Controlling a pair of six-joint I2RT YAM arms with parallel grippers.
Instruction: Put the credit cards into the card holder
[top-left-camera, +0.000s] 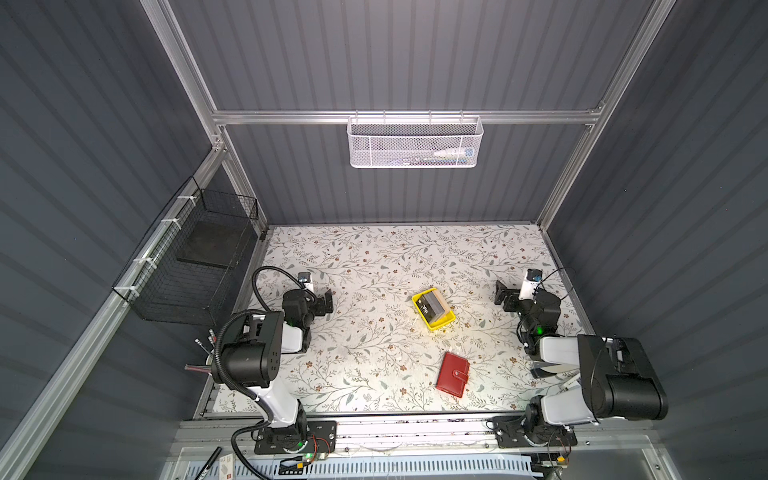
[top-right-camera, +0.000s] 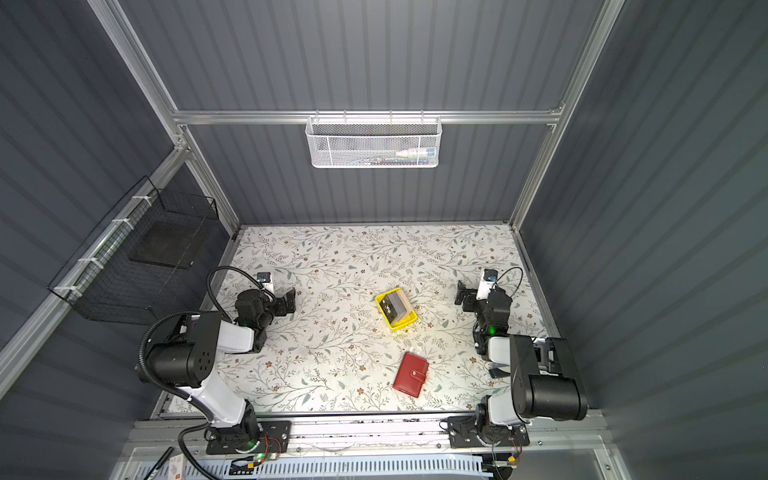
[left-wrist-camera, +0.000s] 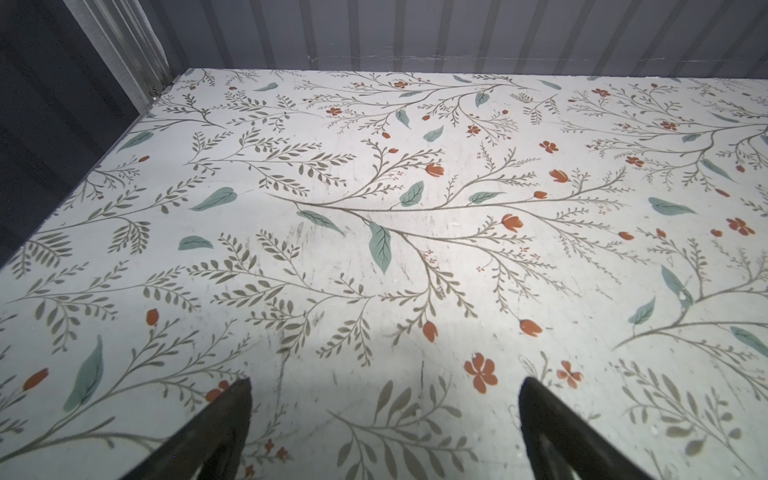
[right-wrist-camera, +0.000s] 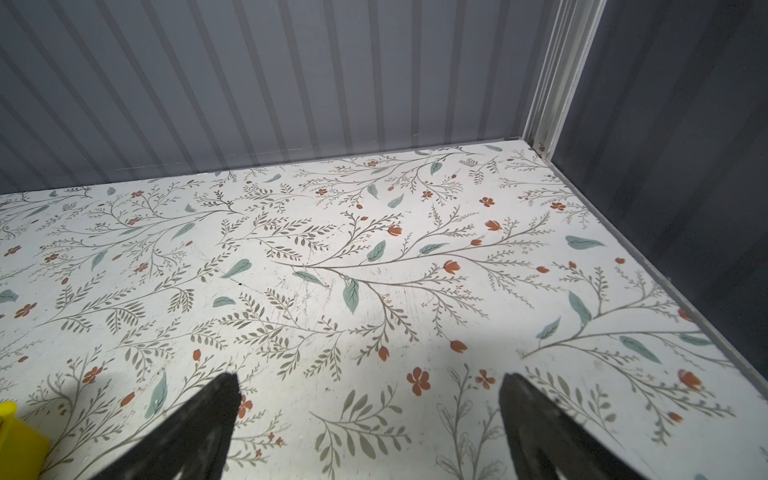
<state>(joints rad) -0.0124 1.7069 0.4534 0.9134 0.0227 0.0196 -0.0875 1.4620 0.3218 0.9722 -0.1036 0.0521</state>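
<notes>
The credit cards (top-left-camera: 434, 307) (top-right-camera: 397, 308) stand on edge as a stack in a small yellow tray (top-left-camera: 442, 326) (top-right-camera: 404, 326) mid-table; the front one is black with white "VIP" lettering, with grey and tan ones behind. The card holder (top-left-camera: 454, 374) (top-right-camera: 411, 375), a red wallet with its snap tab fastened, lies closed nearer the front. My left gripper (top-left-camera: 327, 301) (left-wrist-camera: 384, 382) hovers open at the left, far from both. My right gripper (top-left-camera: 500, 291) (right-wrist-camera: 370, 376) is open at the right, with only a corner of the yellow tray (right-wrist-camera: 16, 436) in its wrist view.
A black wire basket (top-left-camera: 195, 266) hangs on the left wall. On the rear rail hangs a white mesh basket (top-left-camera: 415, 143). Grey corrugated walls close in the floral table (top-left-camera: 374, 257) on three sides. Both arm bases stand at the front edge.
</notes>
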